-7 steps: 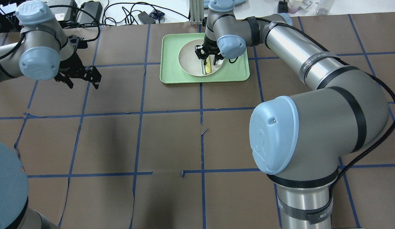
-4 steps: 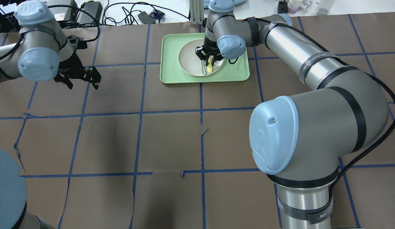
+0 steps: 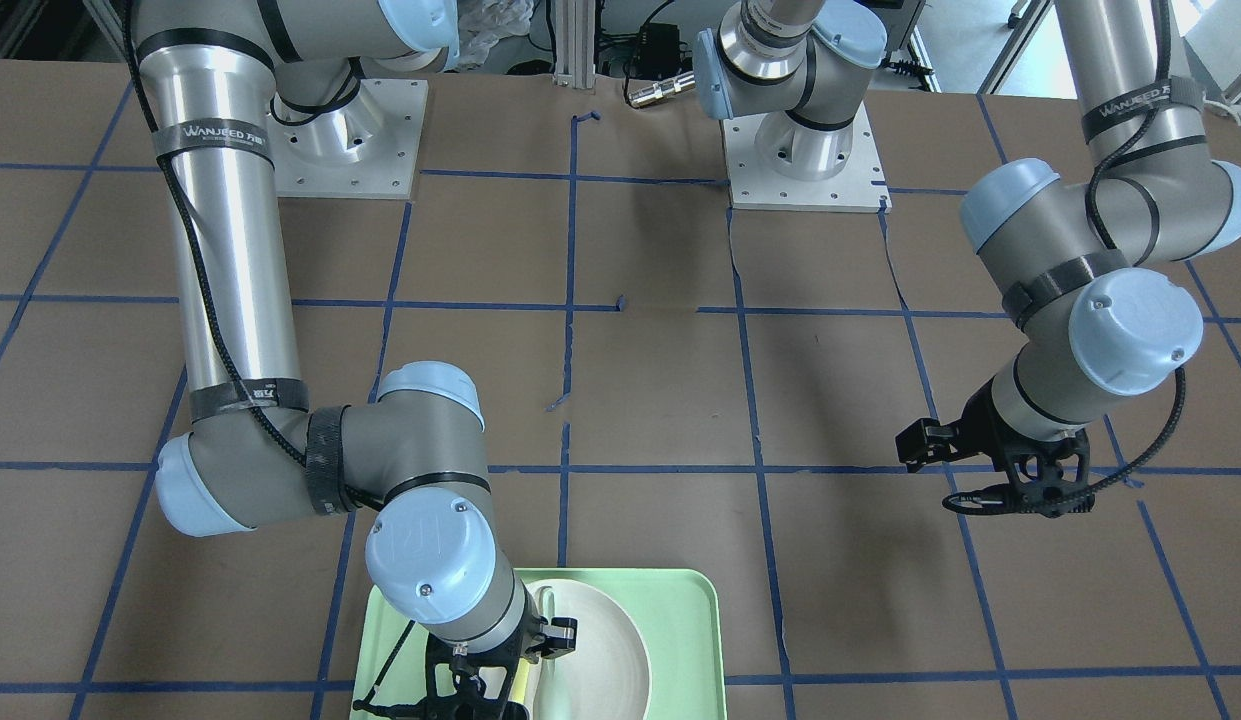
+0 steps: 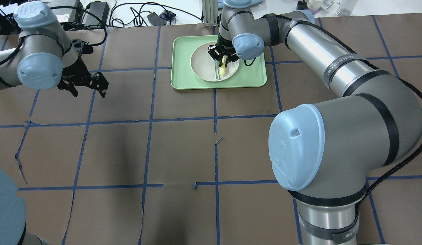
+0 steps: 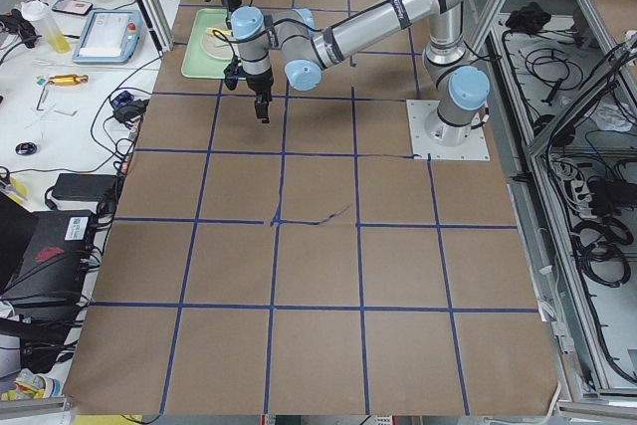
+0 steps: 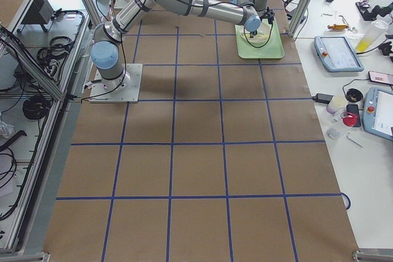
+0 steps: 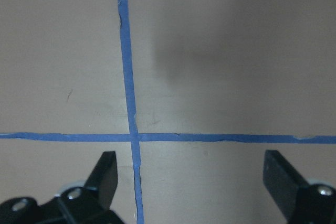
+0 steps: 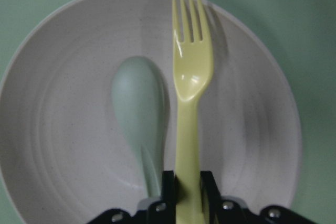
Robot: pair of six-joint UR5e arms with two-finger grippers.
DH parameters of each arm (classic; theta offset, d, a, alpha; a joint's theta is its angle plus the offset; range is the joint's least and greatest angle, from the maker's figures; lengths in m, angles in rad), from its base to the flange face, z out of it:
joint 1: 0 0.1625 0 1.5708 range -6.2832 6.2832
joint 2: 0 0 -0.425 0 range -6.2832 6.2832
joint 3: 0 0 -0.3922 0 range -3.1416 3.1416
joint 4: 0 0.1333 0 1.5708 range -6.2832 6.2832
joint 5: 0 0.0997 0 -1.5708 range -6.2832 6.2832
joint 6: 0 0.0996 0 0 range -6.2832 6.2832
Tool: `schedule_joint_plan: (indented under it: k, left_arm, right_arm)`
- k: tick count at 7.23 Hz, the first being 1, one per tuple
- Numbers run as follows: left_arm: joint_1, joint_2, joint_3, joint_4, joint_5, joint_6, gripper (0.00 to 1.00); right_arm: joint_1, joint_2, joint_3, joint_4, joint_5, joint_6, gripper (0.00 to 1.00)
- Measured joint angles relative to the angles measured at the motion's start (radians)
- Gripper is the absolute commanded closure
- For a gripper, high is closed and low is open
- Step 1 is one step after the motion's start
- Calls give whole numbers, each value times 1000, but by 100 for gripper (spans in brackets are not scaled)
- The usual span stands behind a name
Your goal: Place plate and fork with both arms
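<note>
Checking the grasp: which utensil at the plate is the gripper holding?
The yellow fork, its handle clamped in the right gripper; the grey-green spoon lies free beside it.

**Where everything sits**

The tray [image 4: 183, 73] lies at the far side of the table [image 4: 180, 146], near the middle. The plate [image 4: 200, 66] sits in the tray. The spoon [image 8: 139, 114] lies in the plate. The fork [image 8: 190, 103] is over the plate, just right of the spoon in the right wrist view. The right gripper [image 8: 188, 190] pinches its handle. The left gripper [image 4: 88, 86], fingers apart, hangs over the table well left of the tray, above two crossing tape lines [image 7: 132, 137].
</note>
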Motion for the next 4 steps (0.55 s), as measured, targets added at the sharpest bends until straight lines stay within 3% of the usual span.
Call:
schedule_joint_plan:
  k: [4]
  left_arm:
    - [-2, 7, -5, -1, 0, -1, 0]
  right_arm:
    - [-19, -85, 15, 86, -5, -77, 100]
